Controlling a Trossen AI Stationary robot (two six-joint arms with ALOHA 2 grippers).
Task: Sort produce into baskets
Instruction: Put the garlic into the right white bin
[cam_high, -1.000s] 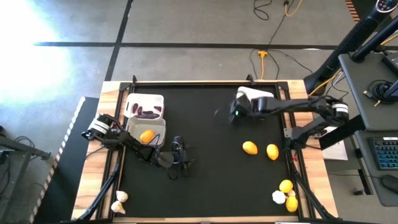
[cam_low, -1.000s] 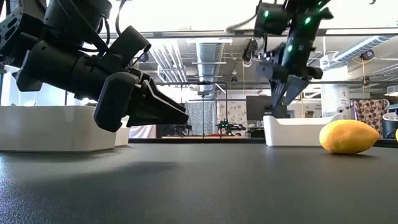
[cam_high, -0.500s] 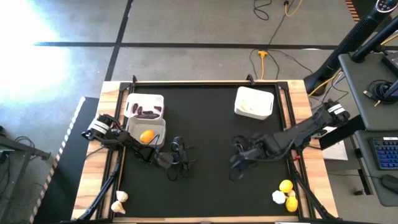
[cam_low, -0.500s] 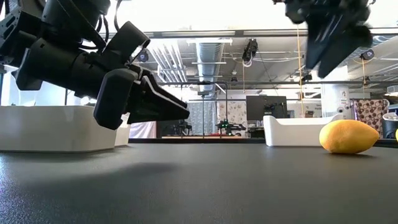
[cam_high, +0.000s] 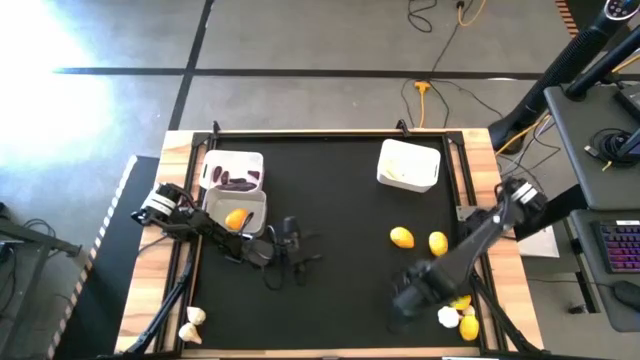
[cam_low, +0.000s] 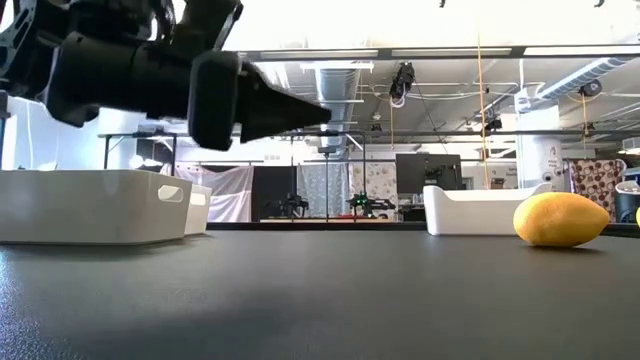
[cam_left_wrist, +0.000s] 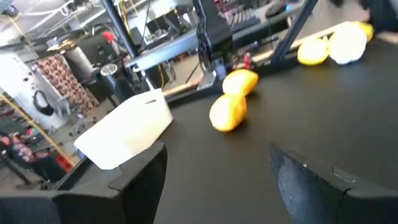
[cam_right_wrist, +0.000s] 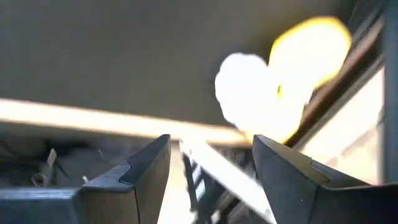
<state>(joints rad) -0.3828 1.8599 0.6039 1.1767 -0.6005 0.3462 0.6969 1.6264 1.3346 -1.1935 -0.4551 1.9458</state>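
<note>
Black mat (cam_high: 340, 200) | right gripper (cam_high: 400, 298) open, empty, near garlic bulb (cam_high: 447, 317) | left gripper (cam_high: 290, 248) open, empty, beside lemon basket (cam_high: 252, 202)

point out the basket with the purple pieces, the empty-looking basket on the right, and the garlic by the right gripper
basket with purple pieces (cam_high: 249, 159), high view, on its white rim at the far right corner
right basket (cam_high: 408, 165), high view, on its bare white floor
garlic bulb (cam_high: 447, 317), high view, on the middle of the white bulb
</note>
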